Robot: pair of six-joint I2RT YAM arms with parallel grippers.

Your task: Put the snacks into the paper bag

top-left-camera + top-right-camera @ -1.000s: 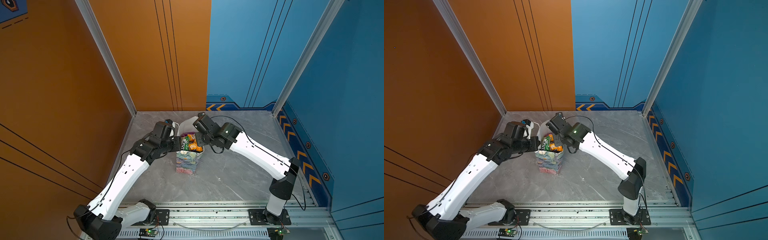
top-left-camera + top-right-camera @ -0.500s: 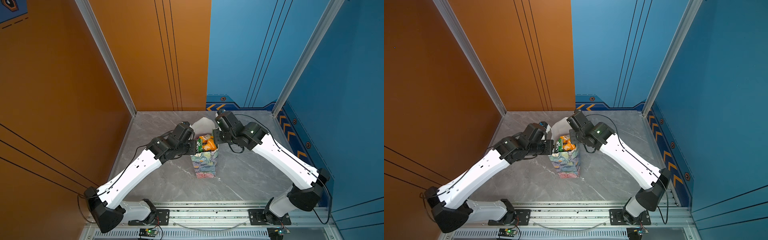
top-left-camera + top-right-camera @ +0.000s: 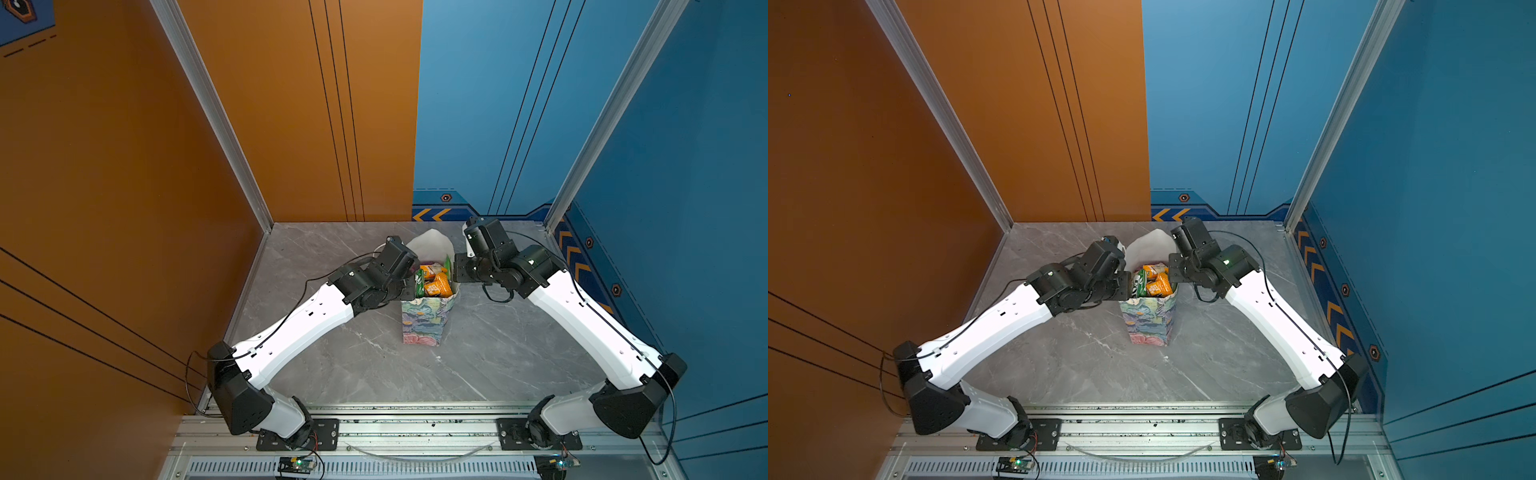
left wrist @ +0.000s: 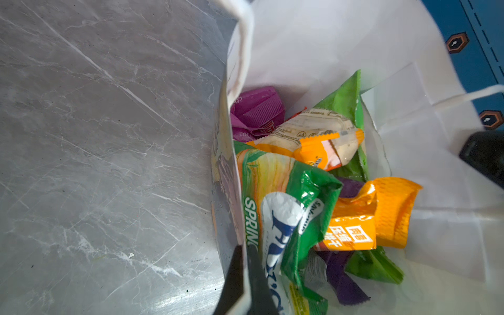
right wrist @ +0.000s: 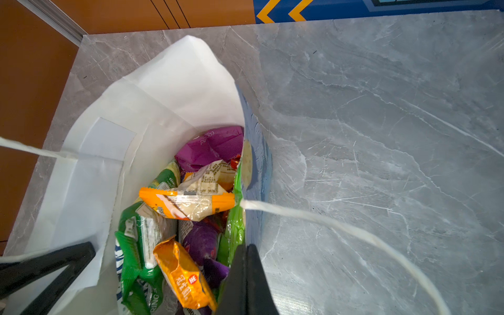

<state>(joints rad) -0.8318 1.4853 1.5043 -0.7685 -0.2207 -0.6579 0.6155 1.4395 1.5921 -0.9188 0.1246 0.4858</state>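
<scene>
The paper bag stands upright in the middle of the table, its mouth held wide. My left gripper is shut on the bag's left rim, one finger inside and one outside the wall. On the opposite rim my right gripper is shut the same way. The snacks lie inside the bag: a green packet, orange ones, a magenta one and a purple one.
A white cord handle hangs loose outside the bag over the grey marble table. Orange wall panels close the left and the back's left half, blue ones the right and the back's right half. The aluminium rail with both arm bases runs along the front edge.
Both arms have carried the bag to the right, from a little left of the table's middle to the middle. Both grips on its rim stayed the same.
</scene>
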